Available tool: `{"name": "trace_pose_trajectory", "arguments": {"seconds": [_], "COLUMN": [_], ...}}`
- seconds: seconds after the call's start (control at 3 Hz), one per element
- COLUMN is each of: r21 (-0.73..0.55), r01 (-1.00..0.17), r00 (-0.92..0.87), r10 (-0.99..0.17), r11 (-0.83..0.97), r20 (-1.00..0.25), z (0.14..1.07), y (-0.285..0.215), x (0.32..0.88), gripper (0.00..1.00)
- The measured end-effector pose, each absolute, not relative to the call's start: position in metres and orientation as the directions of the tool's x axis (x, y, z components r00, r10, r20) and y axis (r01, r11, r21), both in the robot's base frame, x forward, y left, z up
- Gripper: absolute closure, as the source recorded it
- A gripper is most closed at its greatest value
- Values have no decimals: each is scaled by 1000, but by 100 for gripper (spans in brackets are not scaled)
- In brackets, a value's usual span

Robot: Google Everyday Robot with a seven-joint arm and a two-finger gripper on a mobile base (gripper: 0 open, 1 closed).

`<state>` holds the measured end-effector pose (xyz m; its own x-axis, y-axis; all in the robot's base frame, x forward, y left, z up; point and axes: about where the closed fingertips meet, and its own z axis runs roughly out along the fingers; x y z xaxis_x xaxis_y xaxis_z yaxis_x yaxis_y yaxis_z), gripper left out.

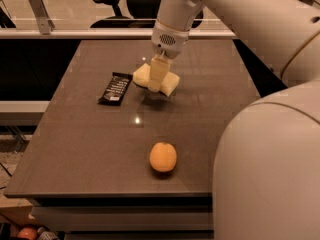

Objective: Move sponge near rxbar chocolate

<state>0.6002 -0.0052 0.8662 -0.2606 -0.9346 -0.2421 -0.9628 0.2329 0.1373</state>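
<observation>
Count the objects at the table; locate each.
3: rxbar chocolate, left of centre; sponge, in the gripper just right of it; orange fruit, near the front edge. None seems hidden.

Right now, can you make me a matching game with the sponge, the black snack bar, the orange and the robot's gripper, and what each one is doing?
Things:
1. sponge
2. rxbar chocolate
3. orange fruit
4. gripper

Places and states:
A. black, lying flat on the table, left of the sponge
B. round, alone near the table's front edge
C. pale yellow, pinched from above
D. reaching down over the back half of the table, shut on the sponge

Pairs: 1-C, 2-A, 3-B, 4-D.
</observation>
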Motion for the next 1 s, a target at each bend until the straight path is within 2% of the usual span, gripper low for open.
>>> {"name": "trace_pose_trajectory", "arguments": {"seconds": [0.67, 1.0], "r21": [168, 93], "r01": [-969, -974], "r00": [-222, -222], "r10": [-941, -943], "r11": [183, 204], "r20": [-255, -248], "z": [848, 844], "y": [20, 31], "x": [594, 589], "gripper": [100, 100]}}
